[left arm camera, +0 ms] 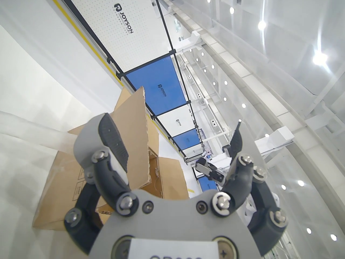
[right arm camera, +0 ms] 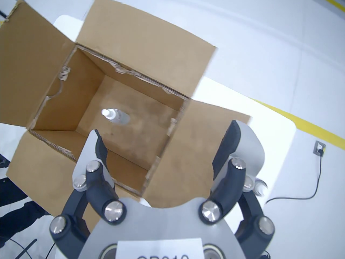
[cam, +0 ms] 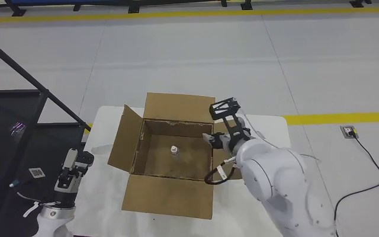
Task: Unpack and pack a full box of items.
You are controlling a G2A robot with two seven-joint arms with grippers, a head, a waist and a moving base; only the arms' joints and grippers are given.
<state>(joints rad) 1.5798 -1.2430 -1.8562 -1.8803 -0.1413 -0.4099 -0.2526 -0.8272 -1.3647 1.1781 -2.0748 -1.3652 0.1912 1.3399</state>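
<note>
Bottle [right arm camera: 116, 116] sits alone deep in the box [right arm camera: 145, 36]; right end effector [right arm camera: 164, 132], jaws apart, is swinging right, away from the box.

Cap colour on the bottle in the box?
White cap on a clear bottle; right wrist view shows it best.

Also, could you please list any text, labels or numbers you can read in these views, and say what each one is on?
White wall panel: a brand logo, left unquoted.
Blue wall panel: the same logo, smaller.
Cardboard box side: printed marks, too small to read.
Left gripper label: cut off at the picture's edge.
Right gripper label: cut off likewise.
</note>
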